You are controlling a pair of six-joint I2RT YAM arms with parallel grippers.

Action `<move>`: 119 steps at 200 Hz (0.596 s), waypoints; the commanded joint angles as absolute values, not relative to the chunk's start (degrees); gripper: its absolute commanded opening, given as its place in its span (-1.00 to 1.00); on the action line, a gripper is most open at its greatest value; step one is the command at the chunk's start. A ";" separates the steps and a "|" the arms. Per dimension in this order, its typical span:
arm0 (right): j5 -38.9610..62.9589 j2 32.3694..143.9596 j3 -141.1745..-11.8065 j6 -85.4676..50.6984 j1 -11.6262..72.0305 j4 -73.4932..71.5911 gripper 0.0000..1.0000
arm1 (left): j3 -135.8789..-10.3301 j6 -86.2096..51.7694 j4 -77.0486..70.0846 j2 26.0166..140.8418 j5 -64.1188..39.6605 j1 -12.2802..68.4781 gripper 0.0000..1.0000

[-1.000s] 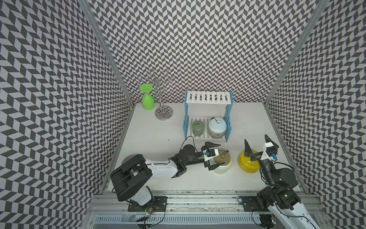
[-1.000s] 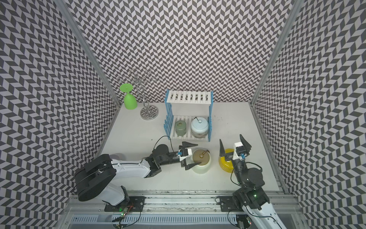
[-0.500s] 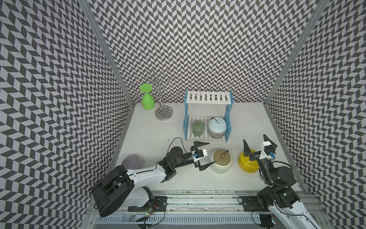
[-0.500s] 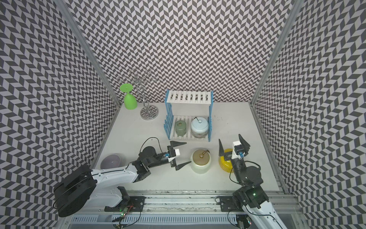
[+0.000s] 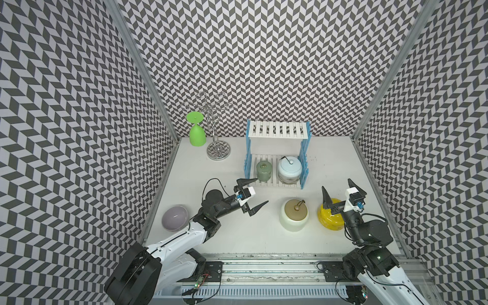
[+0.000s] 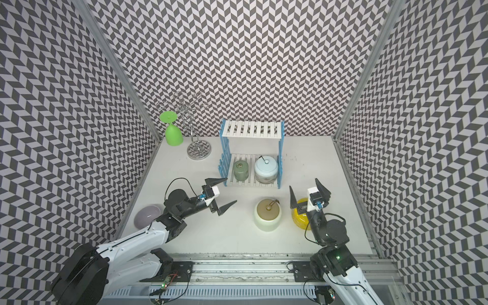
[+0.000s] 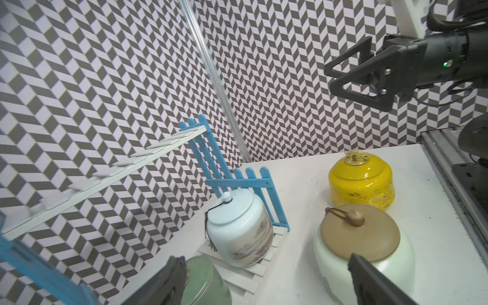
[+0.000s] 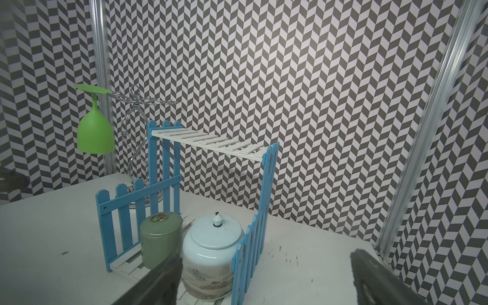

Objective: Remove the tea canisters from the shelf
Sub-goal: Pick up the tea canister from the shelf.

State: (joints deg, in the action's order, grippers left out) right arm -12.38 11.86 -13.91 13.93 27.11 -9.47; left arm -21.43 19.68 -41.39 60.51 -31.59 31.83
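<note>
The shelf [image 5: 277, 131] stands at the back middle, its top board bare. On its lower board stand the sage green canister [image 5: 264, 171] and the pale blue canister [image 5: 289, 170]. In front of it, on the table, are the cream canister [image 5: 294, 215] and the yellow canister [image 5: 329, 220]. My left gripper [image 5: 262, 190] hangs open and empty by the shelf's front left corner, left of the cream canister [image 7: 361, 237]. My right gripper [image 5: 336, 183] is open above the yellow canister, holding nothing. In the right wrist view only the pale blue canister shows between its fingers [image 8: 369, 274].
A bright green upturned goblet [image 5: 196, 133] hangs on the chrome wire stand [image 5: 217, 150] at the back left. A lilac bowl [image 5: 174, 217] lies by the left wall, beside my left arm. Patterned walls close in three sides; a metal rail runs along the front.
My left gripper drew away from the cream canister, leaving it on the table, then moved left and back toward the shelf's front corner. The right arm barely moved.
</note>
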 commanded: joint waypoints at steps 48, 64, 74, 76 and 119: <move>-6.92 19.42 -20.25 11.16 26.83 -8.03 0.99 | -20.13 16.15 -35.77 52.96 -33.50 21.00 1.00; -5.06 22.40 -22.45 10.02 26.81 -7.36 0.99 | -20.42 14.89 -34.24 51.09 -32.73 18.01 1.00; -4.30 24.55 -23.87 8.97 26.86 -7.25 0.99 | -20.71 14.28 -33.10 49.93 -32.07 16.27 1.00; -4.09 24.95 -24.21 8.79 26.86 -7.22 0.99 | -20.80 14.14 -32.93 49.68 -31.95 15.98 1.00; -1.60 35.27 -30.64 3.47 26.90 -7.38 0.99 | -22.73 10.57 -27.16 45.22 -28.06 9.72 1.00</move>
State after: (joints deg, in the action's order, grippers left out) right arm -3.88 30.74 -27.22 8.16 27.09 -6.09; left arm -20.69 13.87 -32.10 47.40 -31.18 12.21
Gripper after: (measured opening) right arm 0.994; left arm 0.998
